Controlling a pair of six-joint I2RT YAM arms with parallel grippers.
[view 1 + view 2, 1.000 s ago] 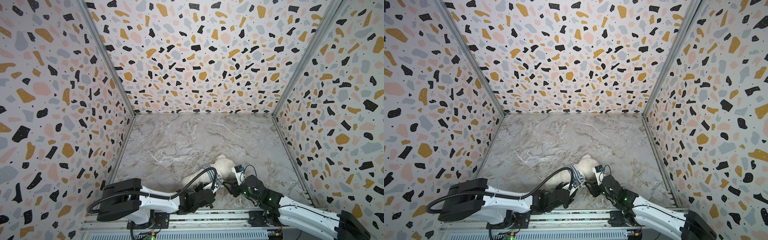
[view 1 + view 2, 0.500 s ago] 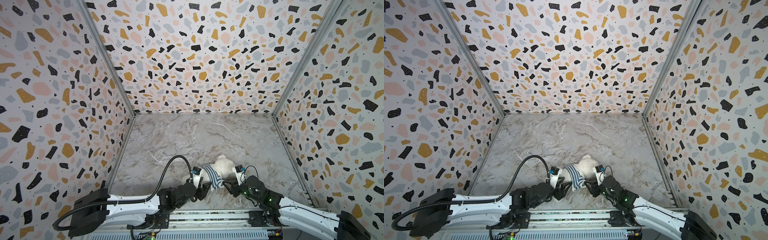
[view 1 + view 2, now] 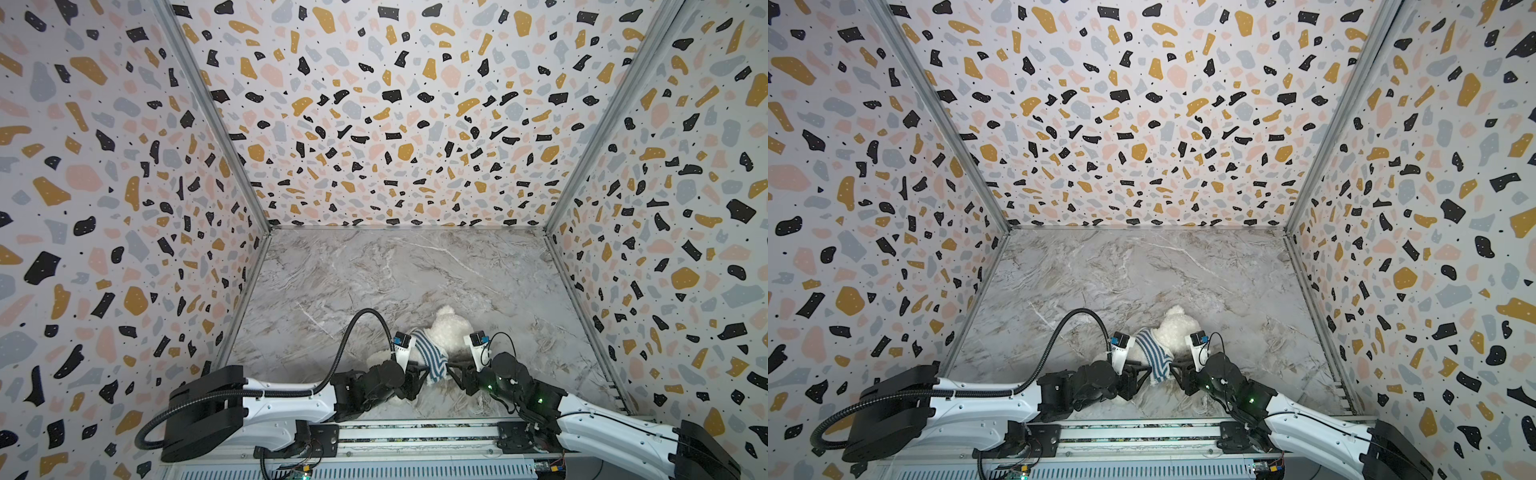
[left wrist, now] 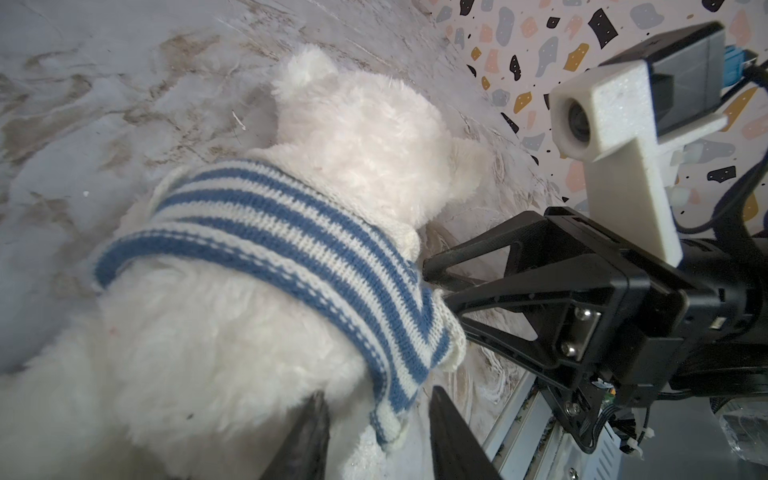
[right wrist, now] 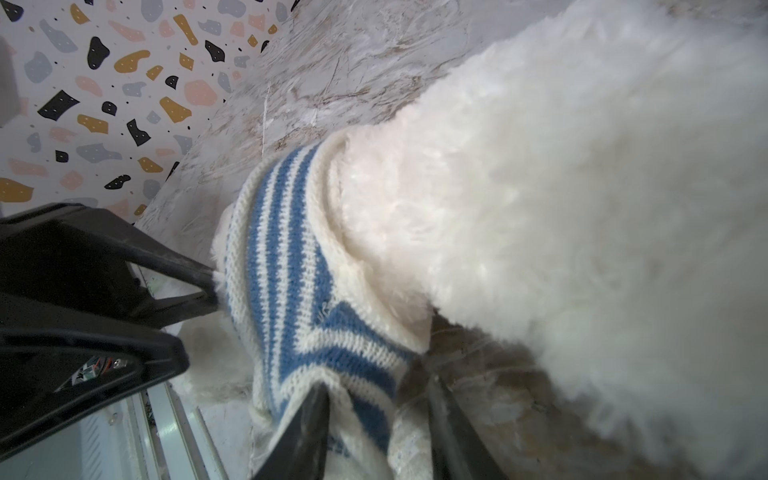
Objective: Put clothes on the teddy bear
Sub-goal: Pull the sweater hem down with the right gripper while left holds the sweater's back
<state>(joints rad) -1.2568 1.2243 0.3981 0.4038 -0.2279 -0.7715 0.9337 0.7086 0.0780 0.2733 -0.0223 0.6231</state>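
In both top views the bear (image 3: 451,332) lies near the front edge of the table (image 3: 374,282), head toward the far wall. The shirt (image 3: 430,353) is bunched round its shoulders. The left gripper (image 3: 424,374) and right gripper (image 3: 453,370) close in on the shirt from either side.

In the left wrist view the shirt (image 4: 270,232) sits as a band below the head, with the back bare beneath it. The left gripper's jaws stand part open with the hem hanging between them. I cannot tell whether they pinch it. The right gripper (image 4: 436,284) meets the shirt's corner, which is drawn to a point there, so it looks gripped.

In the right wrist view the knit runs down between narrow jaws, against one finger (image 5: 311,415).

The head looks through, and pulling the shirt down the body is the step in hand. Next, both sides likely need an even pull toward the legs without dragging the soft bear along.
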